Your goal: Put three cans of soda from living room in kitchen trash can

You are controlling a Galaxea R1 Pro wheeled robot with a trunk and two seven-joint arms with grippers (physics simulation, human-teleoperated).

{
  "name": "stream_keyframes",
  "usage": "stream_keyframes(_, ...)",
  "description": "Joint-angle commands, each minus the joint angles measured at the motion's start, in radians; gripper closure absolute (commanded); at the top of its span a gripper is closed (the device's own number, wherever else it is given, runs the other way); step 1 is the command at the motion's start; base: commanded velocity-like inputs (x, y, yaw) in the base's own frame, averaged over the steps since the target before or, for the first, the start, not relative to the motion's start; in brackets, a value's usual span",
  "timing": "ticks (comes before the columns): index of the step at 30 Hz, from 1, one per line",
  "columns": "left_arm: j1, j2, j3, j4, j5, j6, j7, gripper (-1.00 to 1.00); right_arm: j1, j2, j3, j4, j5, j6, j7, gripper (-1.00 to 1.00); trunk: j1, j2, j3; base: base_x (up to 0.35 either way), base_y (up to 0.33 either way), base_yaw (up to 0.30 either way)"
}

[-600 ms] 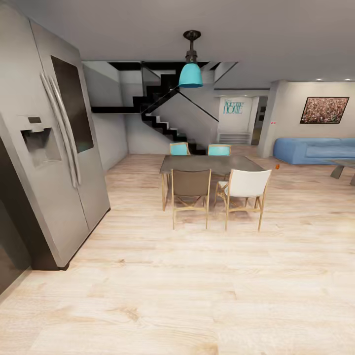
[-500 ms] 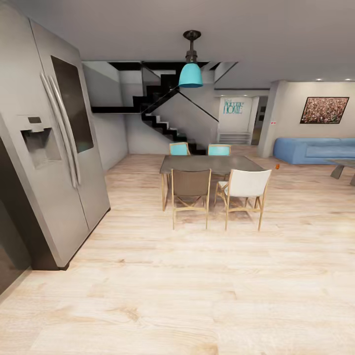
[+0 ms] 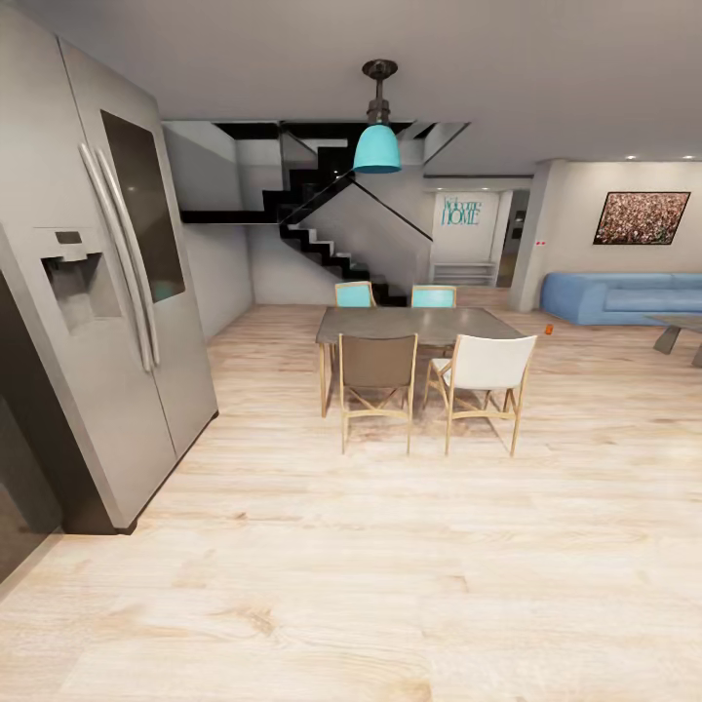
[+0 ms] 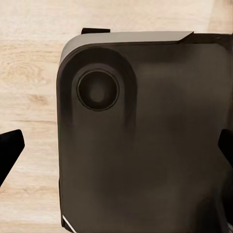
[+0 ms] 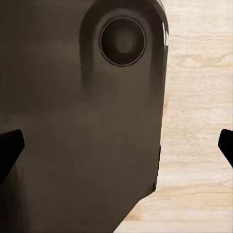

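Bright, even light; soft shadows; edges stretched.

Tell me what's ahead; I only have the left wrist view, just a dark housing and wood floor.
Observer: In the head view, a dining table stands straight ahead.
Operator: Any soda can?
Observer: A tiny orange speck lies on the floor near the blue sofa, far right; too small to confirm.
Operator: And the other arm?
Observer: In its wrist view the right gripper is open, holding nothing.
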Motion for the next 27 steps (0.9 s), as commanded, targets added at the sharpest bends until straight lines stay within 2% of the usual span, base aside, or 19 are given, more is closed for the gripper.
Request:
stream_keyframes(1,0.000,0.000,0.000,0.000,0.000,0.000,0.000,-1.00,0.000,0.000,0.000,0.000,-0.001,0.000,0.000,-1.00,0.000,0.000,0.000,0.000,0.000,0.000)
stream_keyframes(27,0.000,0.000,-0.001,0.000,-0.001,-0.002,0.000,-1.00,0.000,0.000,0.001,0.000,0.002,0.001,-0.002,-1.00,0.000,0.000,0.000,0.000,0.000,0.000)
